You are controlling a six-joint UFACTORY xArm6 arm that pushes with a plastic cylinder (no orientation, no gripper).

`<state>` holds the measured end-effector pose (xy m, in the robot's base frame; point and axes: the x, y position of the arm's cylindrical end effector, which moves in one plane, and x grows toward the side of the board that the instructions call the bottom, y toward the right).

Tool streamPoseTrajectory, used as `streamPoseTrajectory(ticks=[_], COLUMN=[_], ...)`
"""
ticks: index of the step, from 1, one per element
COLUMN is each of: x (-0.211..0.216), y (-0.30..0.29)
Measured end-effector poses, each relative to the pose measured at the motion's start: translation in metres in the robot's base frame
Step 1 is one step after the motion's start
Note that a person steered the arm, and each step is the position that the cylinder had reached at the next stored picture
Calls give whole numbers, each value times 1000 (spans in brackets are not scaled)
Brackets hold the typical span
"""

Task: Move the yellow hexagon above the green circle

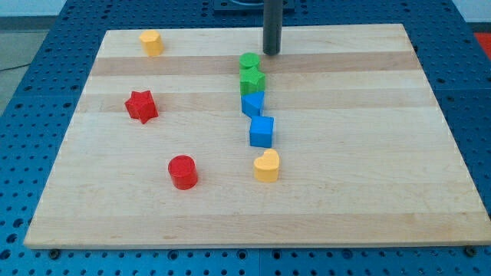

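- The green circle [248, 60] sits near the top middle of the wooden board [383, 192], and it serves as the landmark here.
- The yellow hexagon [151, 43] lies well apart from the green circle, off to the view's left and slightly higher, near the board's top-left corner.
- The tip [271, 51] is just beside the green circle, up and to its right, touching no block; it is a plain rod with nothing to spread or pinch.
- Directly below the green circle, touching it, is a green block [252, 80] of unclear shape, then two blue blocks.
- Judgement: nothing is done yet. The tip is far from the hexagon, and the whole push across to the spot above the circle remains.
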<state>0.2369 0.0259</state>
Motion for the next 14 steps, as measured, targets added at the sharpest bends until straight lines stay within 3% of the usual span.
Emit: streamPoseTrajectory(ticks=[1, 2, 3, 4, 5, 6, 8, 9, 10, 11, 12, 14], x=[-44, -40, 27, 35, -7, -10, 3, -33, -32, -2, -38, -19], y=[-48, -129, -180, -234, -263, -264, -159, -180, -147, -129, -165, -188])
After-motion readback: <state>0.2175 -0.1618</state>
